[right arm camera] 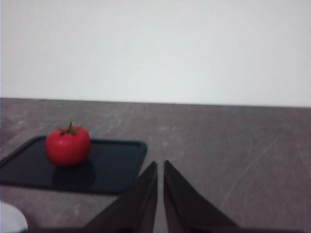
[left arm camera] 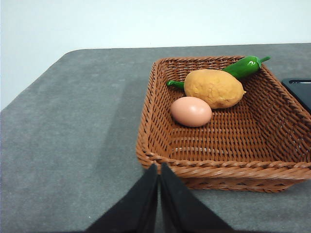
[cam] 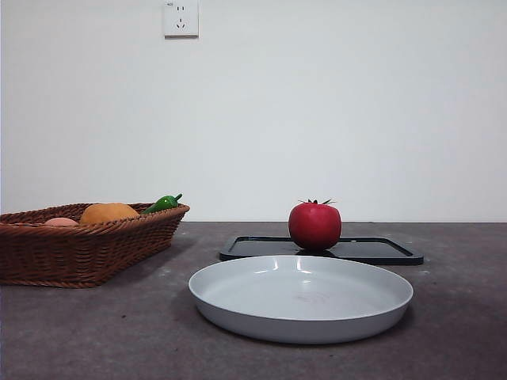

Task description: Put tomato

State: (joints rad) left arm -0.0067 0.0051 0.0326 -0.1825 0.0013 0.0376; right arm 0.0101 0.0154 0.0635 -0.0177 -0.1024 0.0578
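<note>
The glossy red tomato (cam: 314, 226) (right arm camera: 67, 144) with a dark green stem stands upright on a flat black tray (cam: 380, 250) (right arm camera: 112, 167) behind the white plate (cam: 238, 297). My right gripper (right arm camera: 160, 167) is shut and empty, hanging short of the tray's corner and apart from the tomato. My left gripper (left arm camera: 159, 170) is shut and empty too, just outside the near rim of the wicker basket (left arm camera: 160, 141). Neither arm shows in the front view.
The wicker basket (cam: 47, 253) at the left holds an orange lumpy fruit (left arm camera: 214, 87) (cam: 108, 212), a pale egg (left arm camera: 191, 111) and a green pepper (left arm camera: 245, 66) (cam: 163, 203). A wall with a socket (cam: 181, 17) stands behind the grey table.
</note>
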